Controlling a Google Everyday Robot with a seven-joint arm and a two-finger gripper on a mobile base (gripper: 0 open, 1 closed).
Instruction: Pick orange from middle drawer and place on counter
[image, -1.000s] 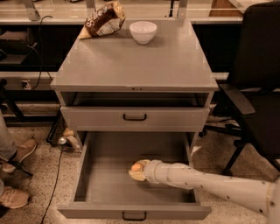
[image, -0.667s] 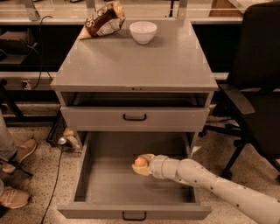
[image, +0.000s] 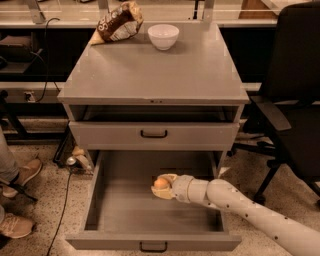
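The orange (image: 160, 183) is a small round ball held between the fingers of my gripper (image: 161, 186), which is shut on it. The gripper reaches in from the lower right and holds the orange over the grey floor of the open drawer (image: 125, 210), near its middle. I cannot tell whether the orange touches the floor. The counter (image: 150, 70) is the flat grey cabinet top above, well away from the gripper.
A white bowl (image: 163, 36) and a brown snack bag (image: 117, 22) stand at the counter's back edge. A shut drawer front with a black handle (image: 153, 134) lies just above the open drawer. A black office chair (image: 292, 100) is on the right; someone's shoes (image: 20, 175) are at left.
The gripper with the orange has moved back and a little up within the drawer, and the arm has drawn along with it.
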